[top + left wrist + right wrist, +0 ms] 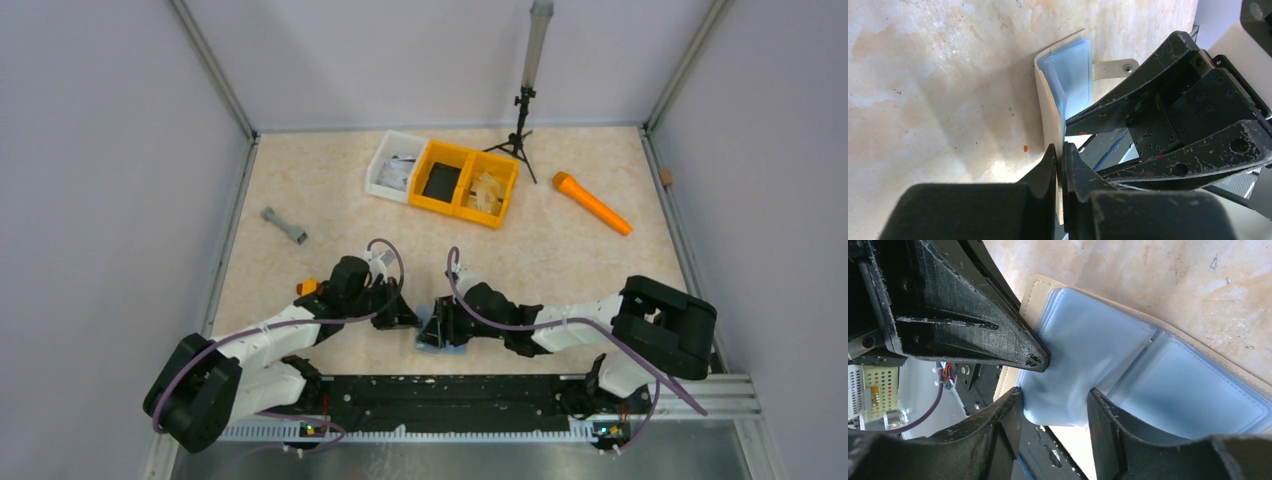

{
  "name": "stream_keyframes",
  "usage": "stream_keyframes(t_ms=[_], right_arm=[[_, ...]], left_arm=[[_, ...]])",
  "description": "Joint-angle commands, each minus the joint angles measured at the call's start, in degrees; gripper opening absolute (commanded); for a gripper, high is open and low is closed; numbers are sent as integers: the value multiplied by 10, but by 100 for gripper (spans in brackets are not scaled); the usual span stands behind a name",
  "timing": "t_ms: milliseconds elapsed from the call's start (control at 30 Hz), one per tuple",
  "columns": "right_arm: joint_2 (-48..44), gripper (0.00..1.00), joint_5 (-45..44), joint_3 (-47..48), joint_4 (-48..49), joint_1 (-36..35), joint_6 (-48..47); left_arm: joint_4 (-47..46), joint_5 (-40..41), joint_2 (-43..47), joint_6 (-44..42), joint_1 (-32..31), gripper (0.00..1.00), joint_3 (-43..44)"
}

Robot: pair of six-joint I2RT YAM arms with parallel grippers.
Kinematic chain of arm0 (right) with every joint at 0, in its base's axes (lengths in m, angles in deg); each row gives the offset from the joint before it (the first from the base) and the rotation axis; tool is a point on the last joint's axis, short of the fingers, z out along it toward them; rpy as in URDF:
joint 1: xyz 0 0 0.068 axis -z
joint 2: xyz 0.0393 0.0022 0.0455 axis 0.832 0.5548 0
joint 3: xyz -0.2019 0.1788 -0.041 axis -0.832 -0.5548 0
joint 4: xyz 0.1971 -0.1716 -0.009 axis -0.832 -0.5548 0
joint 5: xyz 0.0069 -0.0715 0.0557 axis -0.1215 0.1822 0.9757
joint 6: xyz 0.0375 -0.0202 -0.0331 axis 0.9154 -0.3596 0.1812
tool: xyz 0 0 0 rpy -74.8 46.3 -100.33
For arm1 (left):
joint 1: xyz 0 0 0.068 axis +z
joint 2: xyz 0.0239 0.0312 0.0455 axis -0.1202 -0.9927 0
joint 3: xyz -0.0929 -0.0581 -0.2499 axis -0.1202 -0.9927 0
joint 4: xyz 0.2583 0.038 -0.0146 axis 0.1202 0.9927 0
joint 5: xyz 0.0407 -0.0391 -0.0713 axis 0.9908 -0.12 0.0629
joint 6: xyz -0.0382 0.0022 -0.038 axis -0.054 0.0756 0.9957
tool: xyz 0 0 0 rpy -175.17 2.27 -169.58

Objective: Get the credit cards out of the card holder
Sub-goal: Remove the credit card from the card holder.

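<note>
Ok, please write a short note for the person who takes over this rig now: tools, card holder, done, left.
Left tool: shut on the tan cover of the card holder.
Right tool: jaws either side of the blue sleeves; firm grip cannot be told.
Holder: open, held above the table between the arms, near edge.
Done: holder opened, held. No cards are out.
Left: pull out the cards.

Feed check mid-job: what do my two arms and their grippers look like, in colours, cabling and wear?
Both arms match: the left arm and right arm have white links between bulky black joint housings, each with a purple cable looping to the wrist. The left gripper and right gripper are matte black, with tapered wedge-shaped fingers scuffed whitish along the edges.
</note>
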Motion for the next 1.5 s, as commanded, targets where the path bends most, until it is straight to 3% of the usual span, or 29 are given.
stream_keyframes(t_ms=[0,133,300,833,1000,1133,1300,1467], right_arm=[[-11,47,-13,7,19,-6,1],[-28,30,-32,3,-11,-7,-2],[-42,21,-67,10,-72,-6,-14],[-189,6,-150,-38,-181,-6,9],[-225,29,-184,-46,-267,-7,20],[-255,56,-196,-44,-307,-6,9],[-274,64,-178,-22,-288,-6,-27],[-208,69,-123,9,-218,-6,-35]], left_arm=[[-45,-31,3,6,-1,8,1],[-13,-13,6,-8,-1,21,9],[9,-7,23,-14,-1,35,17],[13,3,0,-27,0,2,26],[19,4,7,-28,0,0,29],[21,0,8,-29,0,0,32],[21,-2,11,-27,0,0,32],[21,-1,8,-28,0,0,32]])
